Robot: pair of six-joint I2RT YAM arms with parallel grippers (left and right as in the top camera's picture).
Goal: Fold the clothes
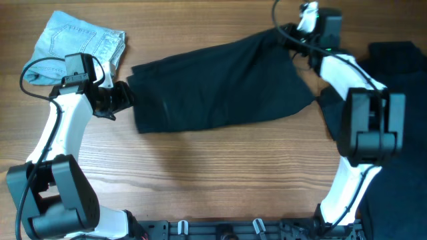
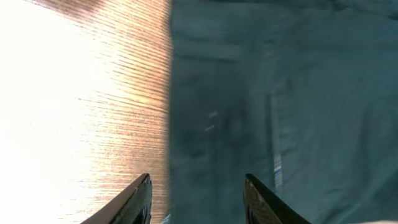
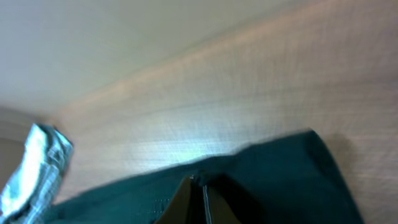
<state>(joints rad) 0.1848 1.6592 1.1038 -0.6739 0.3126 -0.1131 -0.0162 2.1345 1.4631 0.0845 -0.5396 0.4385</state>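
Note:
A black garment (image 1: 220, 83) lies spread flat across the middle of the table. My left gripper (image 1: 125, 97) is at its left edge. In the left wrist view the jaws of the left gripper (image 2: 197, 183) stand open, straddling the edge of the dark fabric (image 2: 280, 93), one finger over bare wood. My right gripper (image 1: 288, 35) is at the garment's far right corner. In the right wrist view the right gripper (image 3: 202, 180) is shut, with a small bunch of the black fabric (image 3: 280, 180) pinched at its tips. A folded light-blue denim garment (image 1: 77, 43) sits at the far left.
A second black garment (image 1: 400, 73) lies heaped at the right edge, partly under the right arm. The denim (image 3: 37, 168) shows at the left of the right wrist view. Bare wooden table (image 1: 220, 173) lies in front of the spread garment.

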